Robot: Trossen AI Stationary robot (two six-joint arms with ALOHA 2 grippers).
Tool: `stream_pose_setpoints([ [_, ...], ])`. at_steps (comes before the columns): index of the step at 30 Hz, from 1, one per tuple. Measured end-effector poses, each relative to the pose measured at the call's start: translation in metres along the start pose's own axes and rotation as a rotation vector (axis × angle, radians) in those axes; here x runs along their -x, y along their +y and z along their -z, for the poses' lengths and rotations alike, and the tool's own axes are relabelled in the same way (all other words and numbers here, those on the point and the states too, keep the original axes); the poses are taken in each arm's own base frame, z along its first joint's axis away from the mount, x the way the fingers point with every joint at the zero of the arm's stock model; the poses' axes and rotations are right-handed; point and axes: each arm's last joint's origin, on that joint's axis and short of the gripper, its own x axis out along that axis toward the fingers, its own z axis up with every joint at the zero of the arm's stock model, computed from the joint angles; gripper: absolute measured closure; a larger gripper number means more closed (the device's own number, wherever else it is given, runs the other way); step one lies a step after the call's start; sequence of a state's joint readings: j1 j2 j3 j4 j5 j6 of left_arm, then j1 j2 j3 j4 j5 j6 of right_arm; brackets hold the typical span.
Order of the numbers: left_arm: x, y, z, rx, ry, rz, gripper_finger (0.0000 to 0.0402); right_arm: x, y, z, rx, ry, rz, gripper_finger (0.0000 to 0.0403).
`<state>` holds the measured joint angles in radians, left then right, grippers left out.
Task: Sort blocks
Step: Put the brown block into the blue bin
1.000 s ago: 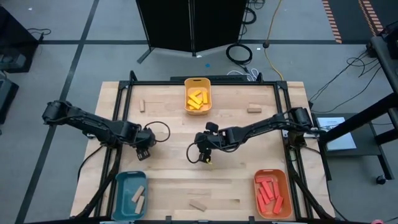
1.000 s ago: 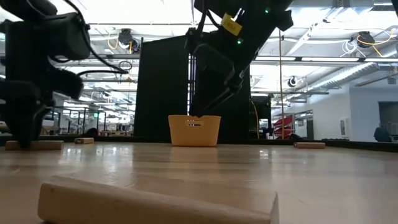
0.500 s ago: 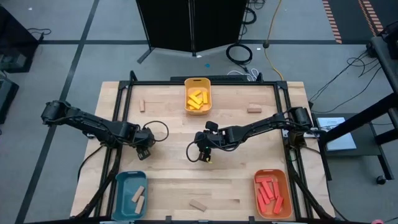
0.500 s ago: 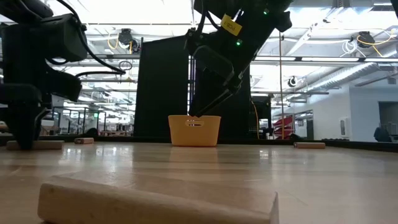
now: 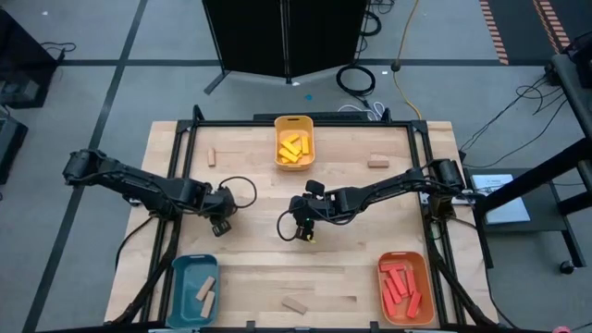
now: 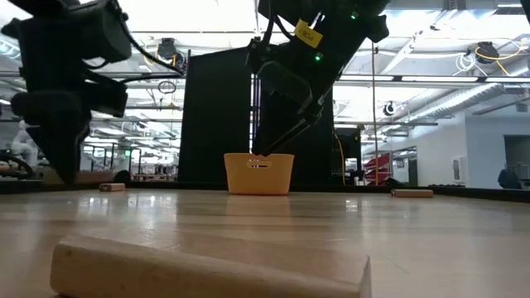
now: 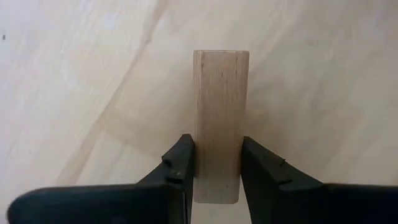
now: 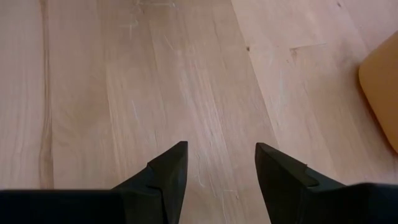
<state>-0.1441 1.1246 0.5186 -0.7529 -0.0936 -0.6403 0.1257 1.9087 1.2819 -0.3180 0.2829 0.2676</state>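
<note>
My left gripper (image 5: 220, 222) hangs over the table's left middle, shut on a plain tan wood block (image 7: 217, 112). My right gripper (image 5: 302, 231) stands open over bare wood near the table's centre, with nothing between its fingers (image 8: 221, 149). Loose tan blocks lie flat on the table at the far left (image 5: 211, 155), far right (image 5: 376, 162) and near edge (image 5: 294, 304). Yellow blocks (image 5: 294, 148) lie in the yellow tray, red ones (image 5: 402, 287) in the orange tray, and tan ones (image 5: 205, 294) in the teal tray. My left gripper pinches the block's two long sides (image 7: 198, 158) between its two fingers, close to one end. The fingers come from above, pointing steeply down, and lie across the block. The block lies level, a little above the table (image 6: 87, 176).
The yellow tray (image 5: 277, 139) stands at the far edge's middle, the teal tray (image 5: 180, 277) at the near left corner, the orange tray (image 5: 424, 273) at the near right corner. A black frame borders the table. Bare wood lies between the two arms.
My left gripper has shut on the tan block, which lay flat on the table between its fingers. It has since risen a little and shifted slightly toward the table's right, lifting the block clear.
</note>
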Motion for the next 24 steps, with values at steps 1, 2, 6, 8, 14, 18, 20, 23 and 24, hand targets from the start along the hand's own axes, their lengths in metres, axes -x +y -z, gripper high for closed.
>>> stream_pose_setpoints([
  [1,0.002,-0.001,-0.001,-0.012,0.004,0.003,0.0315,0.000,0.000,0.000,0.000,0.000,0.000,0.0245],
  [2,0.006,-0.003,-0.004,-0.021,0.004,0.019,0.0315,0.000,0.000,0.000,0.000,0.000,0.000,0.0245],
  [6,0.024,-0.015,-0.017,-0.053,-0.031,0.120,0.0315,0.000,0.000,0.000,0.000,0.001,0.000,0.0245],
  [8,0.035,-0.022,-0.022,-0.070,-0.038,0.176,0.0315,0.000,0.000,0.000,0.000,0.000,0.000,0.0245],
  [14,0.065,-0.048,-0.026,-0.156,-0.013,0.386,0.0315,0.000,0.000,0.000,0.000,0.000,0.000,0.0245],
  [18,0.082,-0.065,-0.019,-0.195,0.040,0.509,0.0315,0.000,0.000,0.000,0.000,0.000,0.000,0.0245],
  [20,0.088,-0.073,-0.013,-0.203,0.074,0.551,0.0315,0.000,0.000,0.000,0.000,0.000,0.000,0.0245],
  [23,0.094,-0.084,0.000,-0.199,0.147,0.595,0.0315,0.000,0.000,0.000,0.009,0.000,0.000,0.0245],
  [24,0.095,-0.087,0.005,-0.195,0.177,0.604,0.0315,0.000,0.000,0.000,0.011,0.000,0.000,0.0245],
])
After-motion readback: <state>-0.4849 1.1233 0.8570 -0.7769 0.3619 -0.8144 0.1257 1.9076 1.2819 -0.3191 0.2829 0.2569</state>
